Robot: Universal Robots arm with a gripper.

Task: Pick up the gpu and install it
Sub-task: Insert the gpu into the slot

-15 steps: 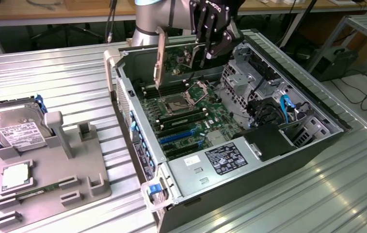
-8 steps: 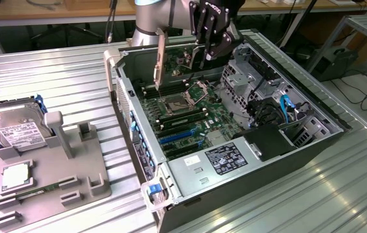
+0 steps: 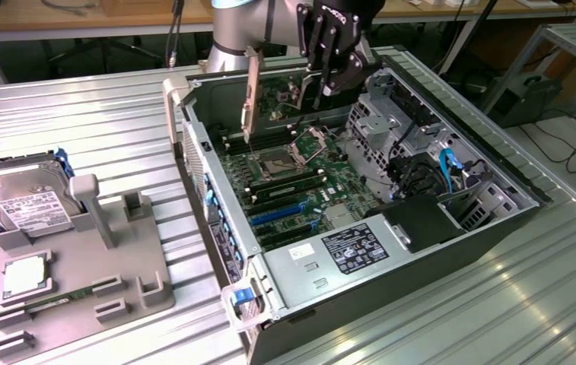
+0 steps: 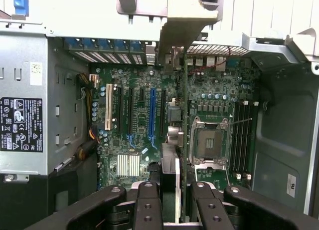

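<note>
end effector (image 3: 320, 82) holding gpu (image 3: 253, 95), apparently above open case (image 3: 491, 228), ribbed metal table (image 3: 84, 122)

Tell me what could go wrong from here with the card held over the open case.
The gripper holds the gpu on edge beside the CPU socket, not over the blue slot; lowering here could strike the board. The bracket end hangs near the case wall and may snag. Held at one end, the card could tilt.
</note>
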